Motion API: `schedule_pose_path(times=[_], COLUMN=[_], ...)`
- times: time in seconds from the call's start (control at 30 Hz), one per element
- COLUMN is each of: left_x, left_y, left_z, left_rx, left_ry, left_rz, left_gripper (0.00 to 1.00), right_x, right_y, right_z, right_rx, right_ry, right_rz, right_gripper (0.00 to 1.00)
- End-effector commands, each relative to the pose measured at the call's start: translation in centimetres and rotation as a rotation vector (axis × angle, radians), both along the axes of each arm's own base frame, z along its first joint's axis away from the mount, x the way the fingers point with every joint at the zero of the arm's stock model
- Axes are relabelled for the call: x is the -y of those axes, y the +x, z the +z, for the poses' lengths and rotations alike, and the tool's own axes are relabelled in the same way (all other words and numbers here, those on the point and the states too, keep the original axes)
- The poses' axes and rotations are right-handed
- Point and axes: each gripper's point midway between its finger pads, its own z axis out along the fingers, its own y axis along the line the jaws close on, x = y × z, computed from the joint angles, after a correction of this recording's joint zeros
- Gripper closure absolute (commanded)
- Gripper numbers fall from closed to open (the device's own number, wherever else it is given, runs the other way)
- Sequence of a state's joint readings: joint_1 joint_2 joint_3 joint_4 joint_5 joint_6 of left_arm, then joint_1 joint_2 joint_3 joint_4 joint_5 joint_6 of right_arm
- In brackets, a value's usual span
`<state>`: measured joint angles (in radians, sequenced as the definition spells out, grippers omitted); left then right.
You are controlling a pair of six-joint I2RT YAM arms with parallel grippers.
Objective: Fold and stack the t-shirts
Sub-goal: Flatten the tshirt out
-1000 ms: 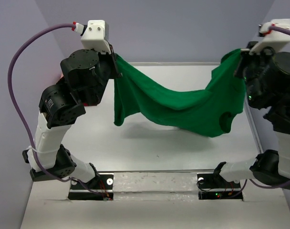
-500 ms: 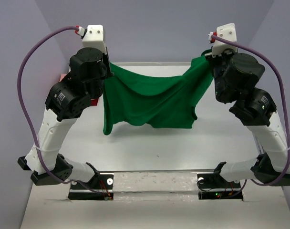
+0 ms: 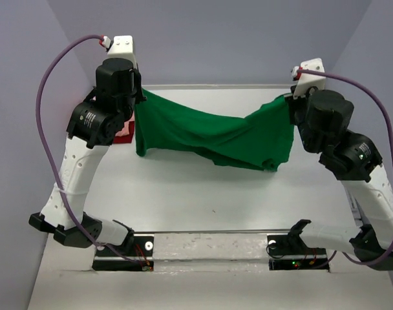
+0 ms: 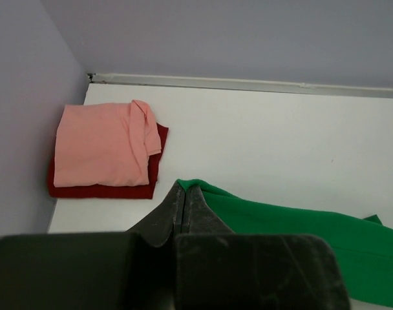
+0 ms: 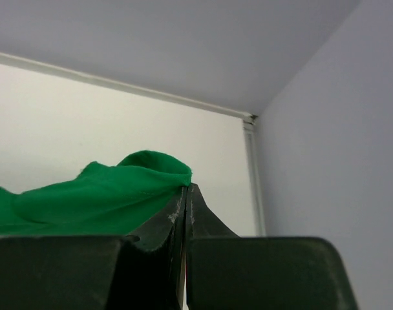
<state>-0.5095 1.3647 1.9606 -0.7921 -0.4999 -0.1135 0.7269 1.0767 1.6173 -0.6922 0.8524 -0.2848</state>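
I am watching the bright green t-shirt hanging across the middle of the overhead frame, stretched between the two arms over the white surface and sagging in its centre. I cannot tell whether its lowest fold is touching the surface. The left tool is pressing its fingers together on one edge of the shirt. In the left wrist view the green cloth is coming out from the closed tips and running off toward the lower right of the frame. The right tool is pinching the opposite edge the same way, with a hump of green cloth bunching at its tips and spreading to the lower left of that view. In the upper left of the left wrist frame, the salmon pink t-shirt is lying folded on top of the dark red t-shirt. The pair is sitting against the side wall near the far corner of the surface, apart from the green shirt.
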Motion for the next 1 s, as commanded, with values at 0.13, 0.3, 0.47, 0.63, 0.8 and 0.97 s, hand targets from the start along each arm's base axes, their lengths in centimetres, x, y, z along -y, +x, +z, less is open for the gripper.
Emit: schedule_pose_path(times=[0.13,0.3,0.47,0.63,0.8,0.97], left_x=[0.0,-0.1,-1.4,-2.4,-3.4,-3.4], left_y=[0.1,-0.5,-1.8,-2.9,-4.0,-4.2], left_z=[5.0,7.2,8.0,6.3,6.0,5.8], left_rx=[0.140,0.200,0.228,0.193,0.189,0.185], left_ry=[-0.077,-0.090,-0.064,-0.040,-0.037,-0.047], left_rz=[-0.014,-0.019,0.038,0.062,0.086,0.087], left_gripper=[1.00,1.00,1.00,1.00,1.00,1.00], right_x=[-1.1,0.7,3.3,6.0,7.0,6.7], right_y=[-3.5,-2.9,-3.8,-5.5,-6.2,-6.2], right_z=[14.1,15.4,14.4,11.7,10.4,10.4], right_rx=[0.269,0.323,0.348,0.312,0.290,0.285], right_ry=[0.360,0.160,0.075,0.012,-0.012,-0.015], right_rz=[0.231,0.033,-0.088,-0.152,-0.178,-0.174], right_gripper=[1.00,1.00,1.00,1.00,1.00,1.00])
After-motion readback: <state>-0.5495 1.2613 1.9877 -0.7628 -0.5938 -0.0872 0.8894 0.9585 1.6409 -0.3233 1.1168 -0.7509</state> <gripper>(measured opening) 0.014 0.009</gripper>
